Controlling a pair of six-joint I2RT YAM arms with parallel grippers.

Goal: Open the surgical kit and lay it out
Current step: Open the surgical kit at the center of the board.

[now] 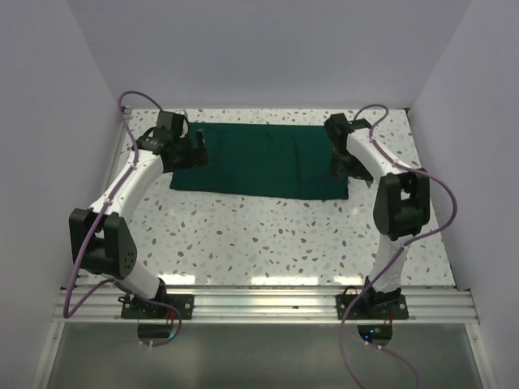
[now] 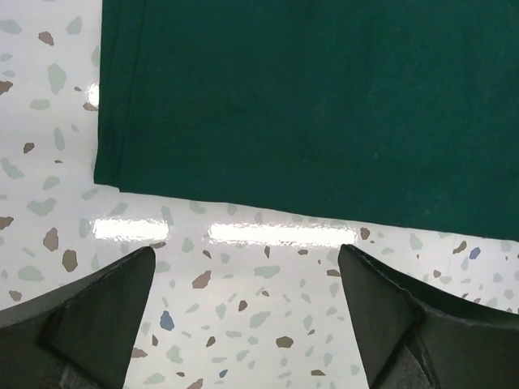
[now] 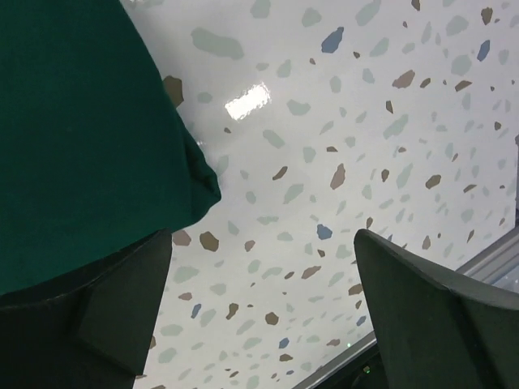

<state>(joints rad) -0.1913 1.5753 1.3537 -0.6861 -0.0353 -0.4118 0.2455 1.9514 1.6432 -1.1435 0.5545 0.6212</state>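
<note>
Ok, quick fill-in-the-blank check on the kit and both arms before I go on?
1. The cloth wrap lies folded on the table; its colour is dark ____.
2. In the top view, the left gripper is at the wrap's ____ end.
3. The fingers of the right gripper are ____, not shut, like the left's.
Missing words: green; left; open.

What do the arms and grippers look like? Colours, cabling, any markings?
The left arm and right arm match: white links, black joint housings, black base plates on an aluminium rail. Purple cable loops along each. The left gripper and right gripper: matte black, wedge-shaped fingers. No markings visible.
</note>
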